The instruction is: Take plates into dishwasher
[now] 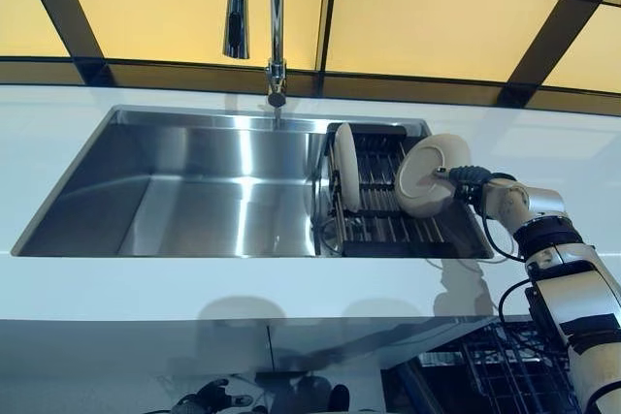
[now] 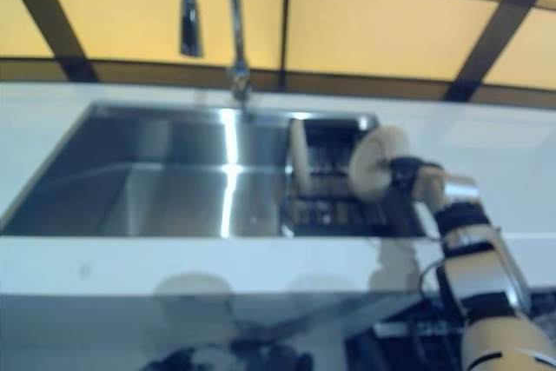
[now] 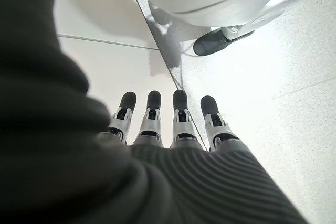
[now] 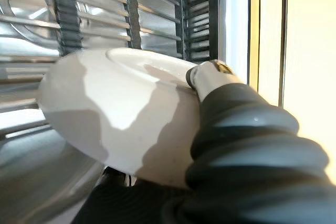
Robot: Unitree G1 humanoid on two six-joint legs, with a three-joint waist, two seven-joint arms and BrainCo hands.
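Sink basin (image 1: pixel 194 201) left of the rack (image 1: pixel 388 225) lies open; an upright plate (image 1: pixel 346 167) and faucet (image 1: pixel 276 26) obstruct.

Brushed, shiny steel sink (image 1: pixel 194 191), glossy cream ceramic plate (image 1: pixel 427 176), smooth white matt counter (image 1: pixel 291 283)

Bright directional light; glare streak on sink (image 1: pixel 194 201) steel; right eye view blurred; edges bowed
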